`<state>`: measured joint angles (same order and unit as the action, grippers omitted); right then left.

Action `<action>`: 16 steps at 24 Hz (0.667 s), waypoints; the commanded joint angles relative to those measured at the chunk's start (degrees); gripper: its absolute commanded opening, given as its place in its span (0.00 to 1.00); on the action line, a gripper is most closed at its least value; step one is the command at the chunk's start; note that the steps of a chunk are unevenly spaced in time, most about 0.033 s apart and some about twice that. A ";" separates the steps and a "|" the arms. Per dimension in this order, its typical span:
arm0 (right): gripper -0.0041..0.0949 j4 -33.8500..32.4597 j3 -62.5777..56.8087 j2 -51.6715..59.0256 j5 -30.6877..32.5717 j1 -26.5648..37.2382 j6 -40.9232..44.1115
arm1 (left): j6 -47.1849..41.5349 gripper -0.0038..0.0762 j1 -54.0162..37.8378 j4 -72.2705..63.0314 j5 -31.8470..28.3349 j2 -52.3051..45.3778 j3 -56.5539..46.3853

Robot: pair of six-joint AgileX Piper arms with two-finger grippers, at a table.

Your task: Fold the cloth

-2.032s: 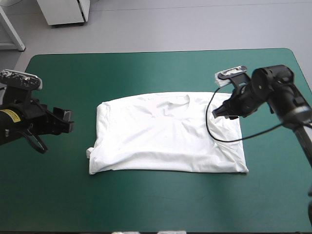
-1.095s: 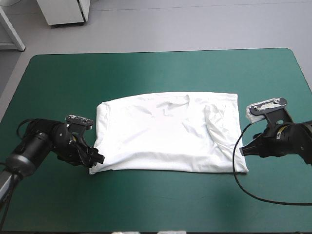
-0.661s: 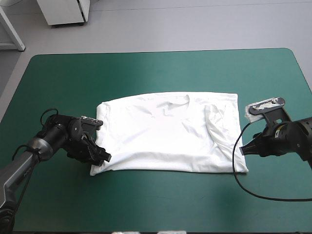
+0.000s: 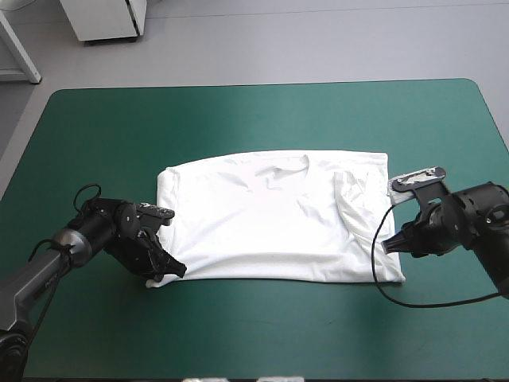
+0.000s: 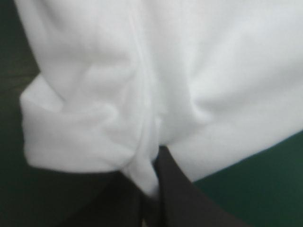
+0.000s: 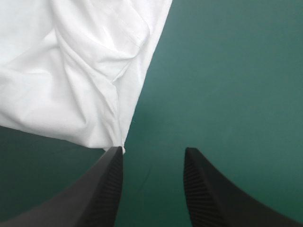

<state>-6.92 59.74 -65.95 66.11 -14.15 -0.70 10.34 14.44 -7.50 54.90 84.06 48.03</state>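
Well, we count one T-shirt (image 4: pixel 270 223), white and spread flat in the middle of the teal-green cover (image 4: pixel 238 119), and two grippers. We see the left gripper (image 4: pixel 169 269) pinching the shirt's near-left corner, its black fingers (image 5: pixel 184 198) clenched on the fabric (a white fold rises between them). The right gripper (image 4: pixel 390 244) stands released at the near-right corner, its fingertips still well above the cloth. Beyond the table's far edge lie grey floor (image 4: pixel 318 40) and a white cabinet (image 4: pixel 103 20).
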 commanded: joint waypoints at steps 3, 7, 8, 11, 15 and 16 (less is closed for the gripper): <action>0.58 3.36 0.59 -5.06 -1.91 0.07 -1.72 | -0.05 0.04 0.24 0.31 -0.62 -1.10 0.45; 0.58 3.24 -4.34 -9.14 -4.71 0.07 -1.72 | -0.05 0.04 0.24 0.31 0.06 -1.21 0.53; 0.58 3.65 -6.11 -9.96 -6.57 0.07 -1.61 | -0.05 0.04 0.24 0.31 0.06 -1.21 0.53; 0.58 3.87 -7.64 -11.22 -10.06 0.07 -0.99 | -0.05 0.04 0.24 0.31 0.18 -1.21 0.53; 0.58 4.02 -7.89 -13.71 -12.07 0.07 -0.99 | -0.05 0.04 0.24 0.31 0.18 -1.21 0.53; 0.58 4.70 -8.14 -14.58 -12.46 0.07 -1.14 | -0.05 0.04 0.24 0.31 0.18 -1.30 0.53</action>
<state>-2.77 50.76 -80.18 55.65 -14.15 -1.73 10.51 14.44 -7.51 54.95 83.90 47.97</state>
